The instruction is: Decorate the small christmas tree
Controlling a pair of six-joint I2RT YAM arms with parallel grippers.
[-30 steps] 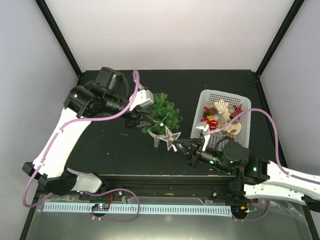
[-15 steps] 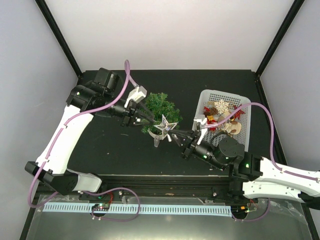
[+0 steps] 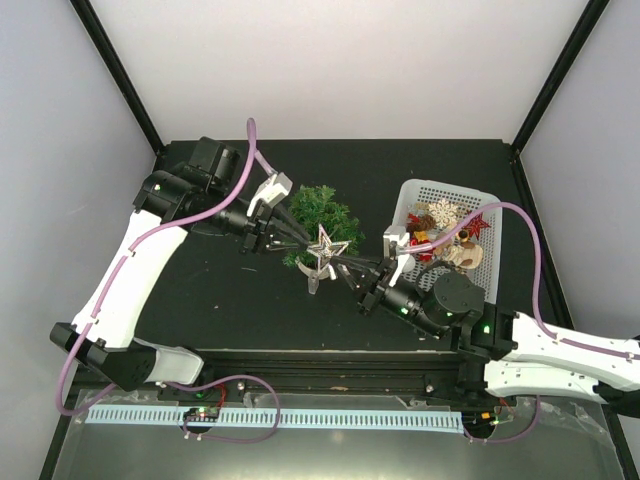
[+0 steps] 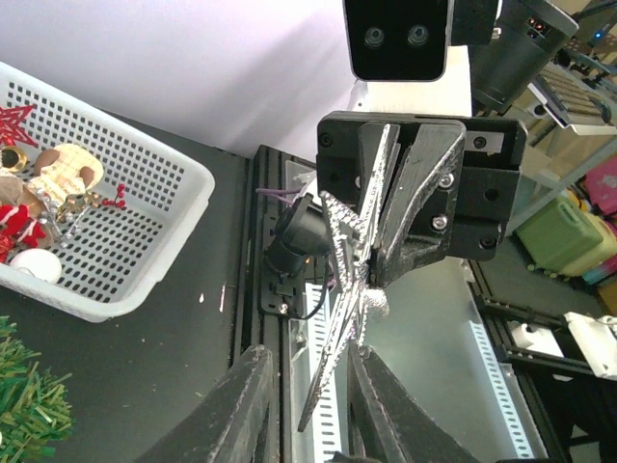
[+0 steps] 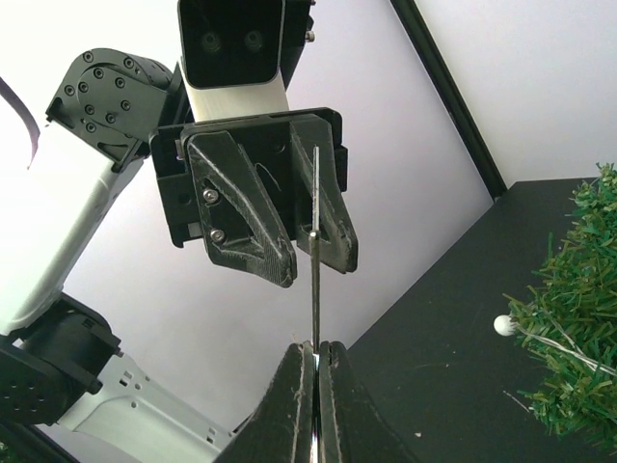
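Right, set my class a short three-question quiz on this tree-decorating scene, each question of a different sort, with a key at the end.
1. True or false: the right gripper is clamped shut on the star ornament.
2. Multiple choice: where is the star relative to the left gripper?
A) between its jaws, which stand apart
B) well clear of it, lying on the table
C) hanging on a branch behind it
3. Short answer: in the top view, on which arm's side of the small christmas tree does the white basket of ornaments stand?

Key: 1 true; 2 A; 3 the right arm's side.
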